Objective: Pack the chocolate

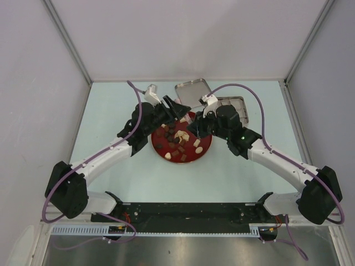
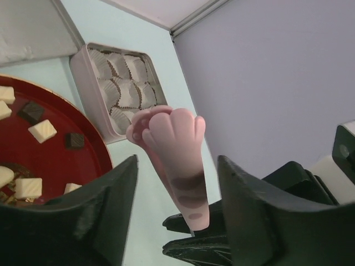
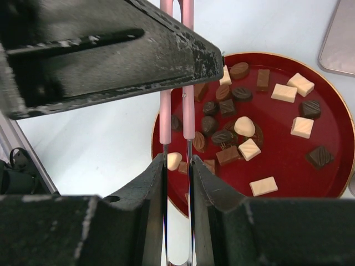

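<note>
The chocolate [image 3: 244,126], dark, brown and cream pieces, lies scattered on the red plate [image 3: 333,133], seen from above at the table's middle [image 1: 178,141]. My right gripper [image 3: 177,159] is shut on the thin metal arms of the pink tongs [image 3: 177,111], which point over the plate's far rim. In the left wrist view the tongs' paw-shaped pink tip [image 2: 169,133] stands between my left gripper's [image 2: 177,160] fingers [image 2: 111,188], with a gap on each side. Both grippers [image 1: 176,112] [image 1: 195,126] hover over the plate's far edge.
A tin box [image 2: 83,72] lined with empty white paper cups sits just beyond the plate, at back right from above [image 1: 236,103]. Its lid [image 1: 192,91] lies beside it. Grey walls close the table on three sides.
</note>
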Robot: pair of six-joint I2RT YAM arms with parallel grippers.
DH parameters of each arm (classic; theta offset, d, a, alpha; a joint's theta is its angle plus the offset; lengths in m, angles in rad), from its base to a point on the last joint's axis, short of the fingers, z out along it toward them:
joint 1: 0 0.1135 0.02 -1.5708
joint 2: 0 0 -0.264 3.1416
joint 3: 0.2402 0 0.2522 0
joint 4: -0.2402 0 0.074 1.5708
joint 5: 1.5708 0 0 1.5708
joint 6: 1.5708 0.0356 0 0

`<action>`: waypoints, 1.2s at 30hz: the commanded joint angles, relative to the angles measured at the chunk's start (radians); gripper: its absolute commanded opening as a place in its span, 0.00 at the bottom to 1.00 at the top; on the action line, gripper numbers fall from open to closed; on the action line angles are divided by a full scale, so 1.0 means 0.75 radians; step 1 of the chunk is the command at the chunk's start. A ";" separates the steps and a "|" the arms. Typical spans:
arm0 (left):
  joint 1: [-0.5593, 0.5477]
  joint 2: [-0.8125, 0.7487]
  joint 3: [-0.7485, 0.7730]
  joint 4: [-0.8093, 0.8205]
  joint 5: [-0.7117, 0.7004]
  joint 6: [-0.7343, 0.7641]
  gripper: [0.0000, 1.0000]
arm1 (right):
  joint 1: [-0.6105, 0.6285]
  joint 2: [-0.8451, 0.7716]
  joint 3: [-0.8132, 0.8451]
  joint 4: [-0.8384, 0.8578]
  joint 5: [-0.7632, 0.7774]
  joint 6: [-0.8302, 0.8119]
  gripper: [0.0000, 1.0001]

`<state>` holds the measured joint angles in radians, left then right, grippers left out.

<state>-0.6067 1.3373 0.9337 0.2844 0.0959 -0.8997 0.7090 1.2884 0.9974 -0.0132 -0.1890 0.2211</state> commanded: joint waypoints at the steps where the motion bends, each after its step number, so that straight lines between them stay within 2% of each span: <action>1: -0.011 -0.008 -0.040 0.105 -0.018 -0.091 0.58 | 0.018 0.014 0.077 0.026 0.029 -0.041 0.16; 9: -0.011 -0.012 -0.075 0.144 0.009 -0.187 0.20 | 0.043 0.027 0.104 -0.066 0.056 -0.045 0.20; 13: -0.009 -0.018 -0.110 0.177 0.019 -0.267 0.08 | 0.061 0.027 0.110 -0.095 0.088 -0.045 0.22; 16: -0.009 -0.030 -0.148 0.197 0.013 -0.346 0.02 | 0.083 0.027 0.114 -0.111 0.125 -0.047 0.28; 22: -0.009 -0.036 -0.214 0.269 0.015 -0.504 0.00 | 0.145 0.041 0.120 -0.144 0.211 -0.070 0.39; 36: -0.009 -0.110 -0.357 0.404 -0.046 -0.729 0.00 | 0.237 0.039 0.122 -0.212 0.379 -0.082 0.39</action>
<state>-0.6125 1.3048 0.6914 0.4885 0.0898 -1.3579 0.8692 1.3174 1.0424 -0.1680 0.0494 0.1780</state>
